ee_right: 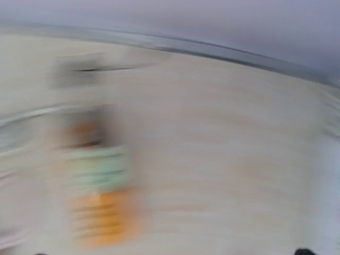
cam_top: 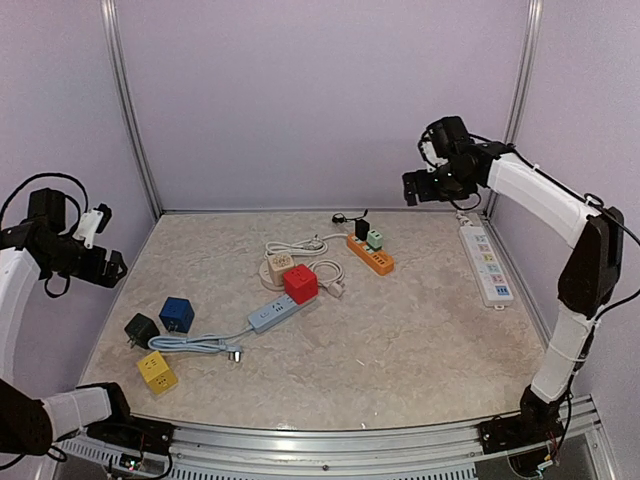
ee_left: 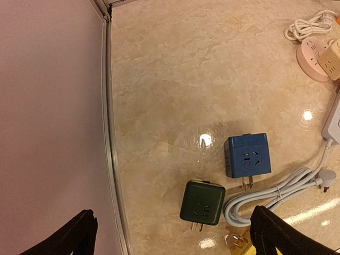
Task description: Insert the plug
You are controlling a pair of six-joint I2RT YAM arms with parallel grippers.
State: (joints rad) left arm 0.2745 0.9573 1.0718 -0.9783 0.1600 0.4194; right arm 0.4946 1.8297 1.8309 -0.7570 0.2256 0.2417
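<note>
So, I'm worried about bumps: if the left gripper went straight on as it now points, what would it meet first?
Probably the green cube, which lies on the table just ahead of the left gripper; depth is unclear, so it could hit bare table beside it instead.

Bare marble (cam_top: 430, 320) between orange strip (cam_top: 372, 256) and white strip (cam_top: 487, 264) lies open; red cube (cam_top: 300, 284) crowds the centre.

Robot lab test cell: plain lilac panel walls (cam_top: 320, 100), aluminium frame posts (cam_top: 130, 110), marble-look tabletop (cam_top: 420, 330), front mounting rail (cam_top: 350, 440).
</note>
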